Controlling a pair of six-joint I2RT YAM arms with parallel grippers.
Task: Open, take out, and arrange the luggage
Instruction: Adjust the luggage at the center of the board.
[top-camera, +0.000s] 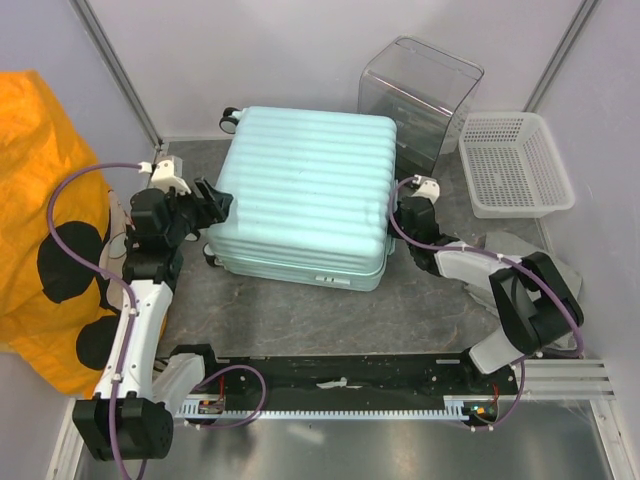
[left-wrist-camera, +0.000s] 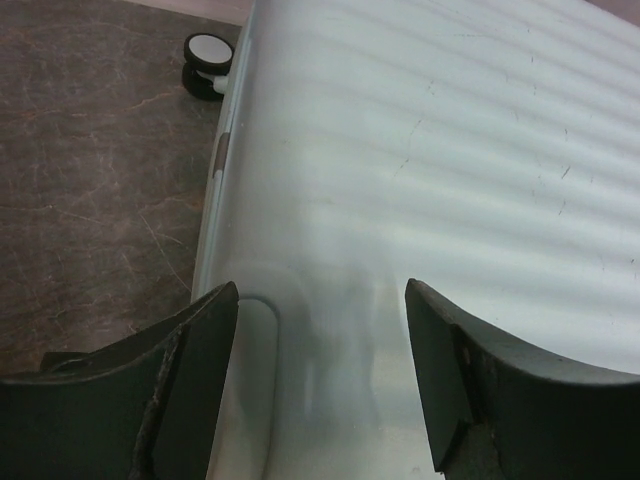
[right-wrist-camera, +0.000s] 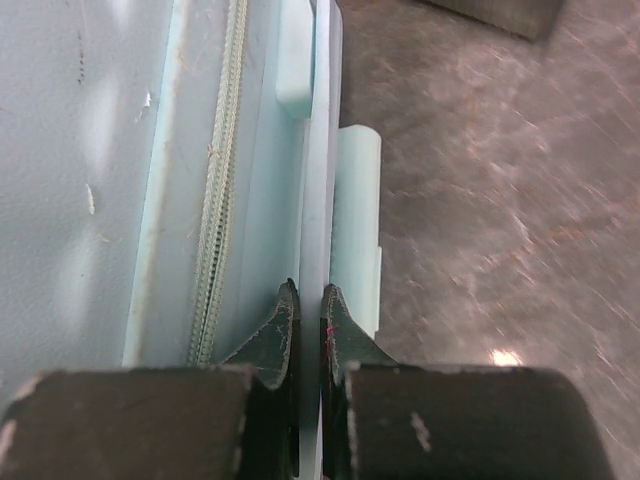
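The mint ribbed luggage (top-camera: 300, 195) lies flat and closed in the middle of the table, one wheel (top-camera: 229, 118) at its far left corner. My left gripper (top-camera: 215, 200) is at its left edge, open; in the left wrist view the fingers (left-wrist-camera: 190, 370) straddle the shell's rounded edge (left-wrist-camera: 430, 150) without pinching it. My right gripper (top-camera: 400, 192) is at the luggage's right side. The right wrist view shows it (right-wrist-camera: 309, 300) shut on a thin pale mint handle strip (right-wrist-camera: 320, 180) that runs beside the zipper (right-wrist-camera: 222, 180).
A clear plastic box (top-camera: 420, 95) stands behind the luggage's far right corner. Right of it sits a white mesh basket (top-camera: 515, 165). An orange bag with black spots (top-camera: 40, 200) fills the left edge. The arm bases and a black rail (top-camera: 340, 385) line the near edge.
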